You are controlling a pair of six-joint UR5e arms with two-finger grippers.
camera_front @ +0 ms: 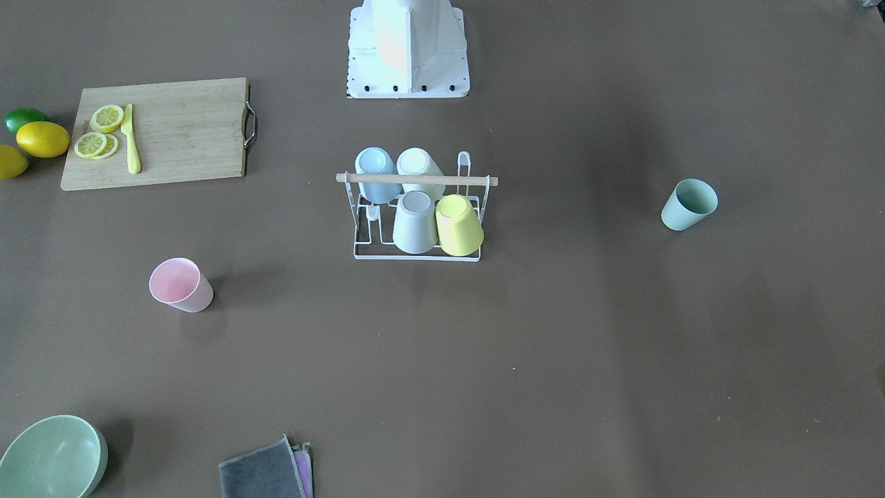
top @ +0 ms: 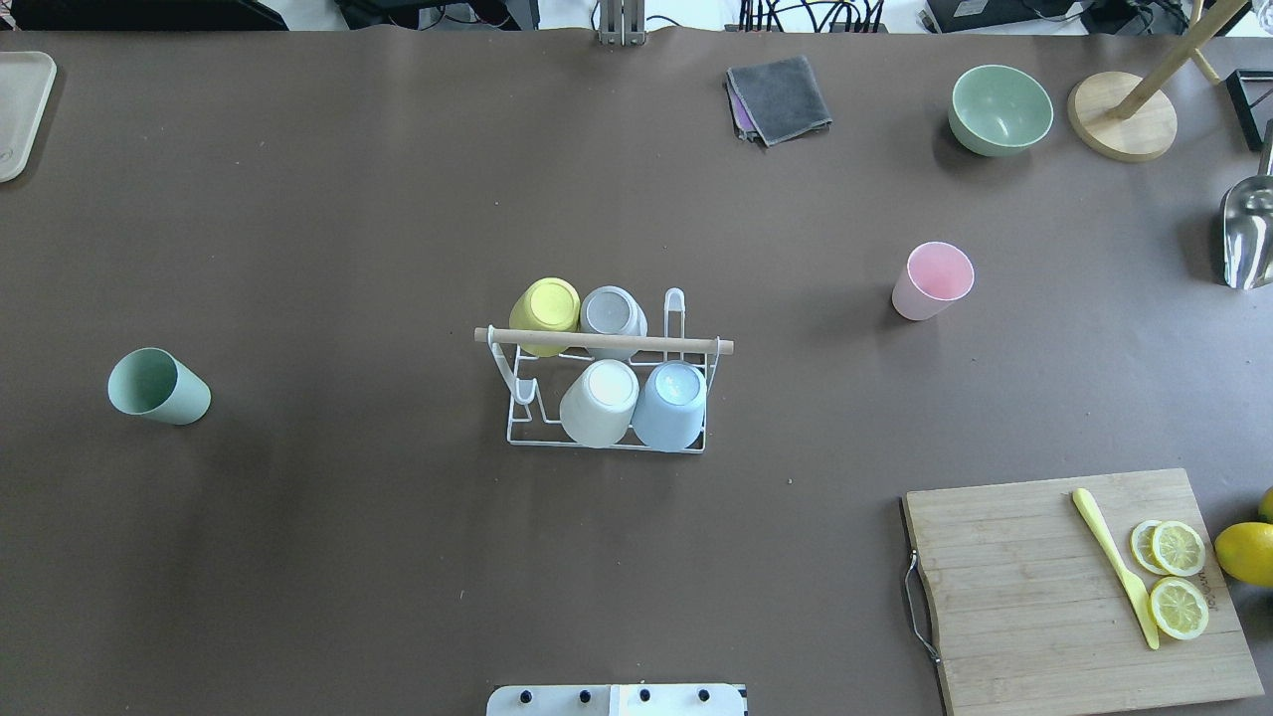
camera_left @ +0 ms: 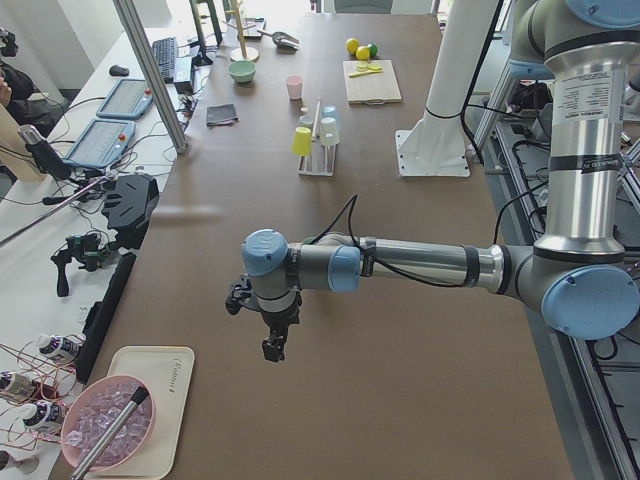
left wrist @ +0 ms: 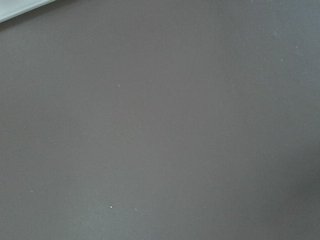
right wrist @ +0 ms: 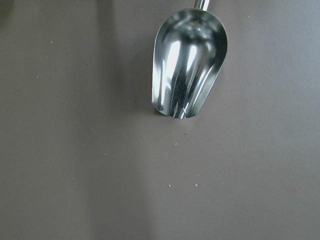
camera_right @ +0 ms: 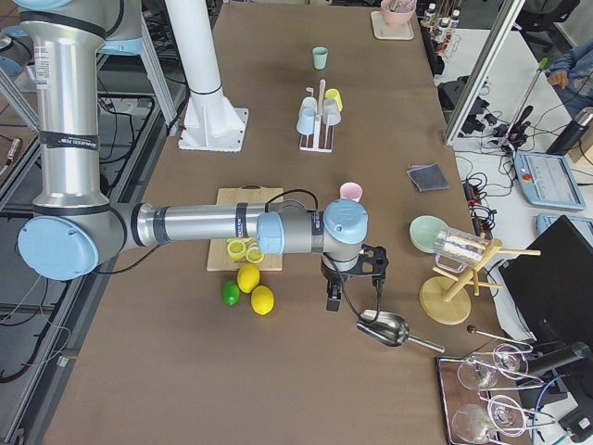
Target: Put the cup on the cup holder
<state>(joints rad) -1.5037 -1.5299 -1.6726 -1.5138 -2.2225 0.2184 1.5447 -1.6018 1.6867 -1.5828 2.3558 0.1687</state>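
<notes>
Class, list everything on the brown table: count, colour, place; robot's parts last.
rack: one, white wire, table centre
yellow cup, grey cup, white cup, blue cup: four, upside down on rack
green cup: one, robot's left side
pink cup: one, robot's right side
bowl: one, green, far right
cloth: one, grey, far edge
stand: one, wooden, far right
tray: one, pale, far left corner
board: one, wooden, near right
lemon slices: three, yellow, on board
knife: one, yellow, on board
lemons: two, yellow, beside board
lime: one, green, by lemons
scoop: one, metal, right end
base: one, white, near edge
left claw: black, left end; state unclear
right claw: black, near scoop; open
</notes>
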